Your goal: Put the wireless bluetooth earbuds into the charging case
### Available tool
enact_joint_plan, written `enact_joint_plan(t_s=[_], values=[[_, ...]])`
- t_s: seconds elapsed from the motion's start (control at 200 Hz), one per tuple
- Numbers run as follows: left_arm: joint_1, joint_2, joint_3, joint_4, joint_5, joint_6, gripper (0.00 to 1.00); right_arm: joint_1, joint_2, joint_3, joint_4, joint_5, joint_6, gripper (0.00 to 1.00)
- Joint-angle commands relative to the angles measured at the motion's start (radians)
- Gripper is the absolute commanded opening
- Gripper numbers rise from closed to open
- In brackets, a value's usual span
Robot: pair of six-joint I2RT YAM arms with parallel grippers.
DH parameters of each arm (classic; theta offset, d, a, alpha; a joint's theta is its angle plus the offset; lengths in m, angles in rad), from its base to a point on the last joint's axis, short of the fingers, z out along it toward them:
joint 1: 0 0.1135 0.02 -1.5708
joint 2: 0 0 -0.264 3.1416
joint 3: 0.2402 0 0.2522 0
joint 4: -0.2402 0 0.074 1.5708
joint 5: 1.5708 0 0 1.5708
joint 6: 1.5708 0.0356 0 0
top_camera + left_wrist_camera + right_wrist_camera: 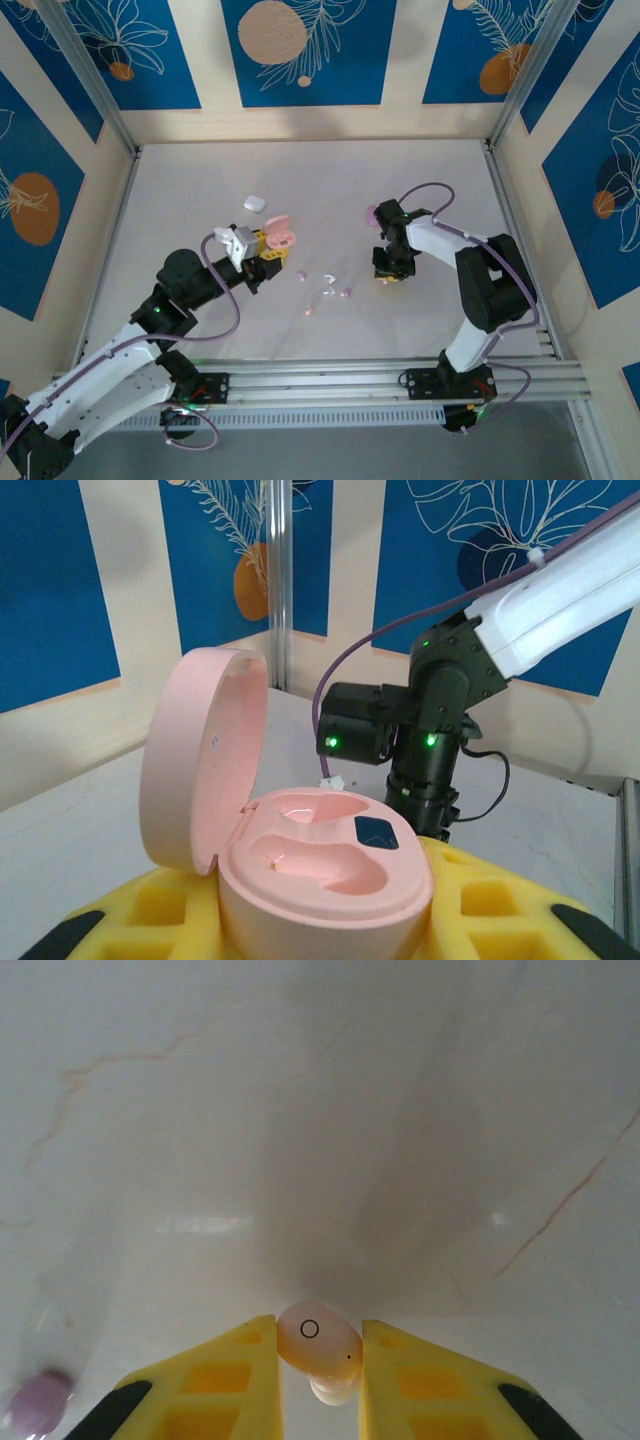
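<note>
The left pincer [320, 925] was clenched on the pink charging case [325, 865], its yellow fingers [130, 910] pressed against either side of the base. The lid stood open to that pincer's left, and the two moulded wells faced up. The right pincer [318, 1365] was grasping a pale pink earbud [315, 1338] between its fingertips, low over the counter [300, 1110]; whether the bud touched it could not be told. Several loose earbuds [309, 311] lay scattered on the counter between the two pincers. A white case [254, 202] sat just beyond the left pincer, and a purple case [371, 213] just beyond the right one, partly hidden by its arm.
</note>
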Motion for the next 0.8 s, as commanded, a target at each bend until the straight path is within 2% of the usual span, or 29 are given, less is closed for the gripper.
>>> enact_joint_plan(t_s=[0.0, 0.17, 0.4, 0.79], values=[[-0.004, -0.020, 0.021, 0.035, 0.011, -0.012, 0.30, 0.031, 0.019, 0.020, -0.020, 0.081, 0.034, 0.23], [-0.004, -0.011, 0.015, 0.046, 0.013, -0.018, 0.30, 0.058, 0.051, 0.032, -0.026, 0.093, 0.037, 0.24], [-0.004, -0.004, 0.015, 0.053, 0.014, -0.022, 0.30, 0.107, 0.028, 0.039, -0.039, 0.053, 0.037, 0.34], [-0.004, 0.005, 0.015, 0.060, 0.021, -0.031, 0.30, 0.193, 0.021, 0.080, -0.066, 0.001, 0.033, 0.34]])
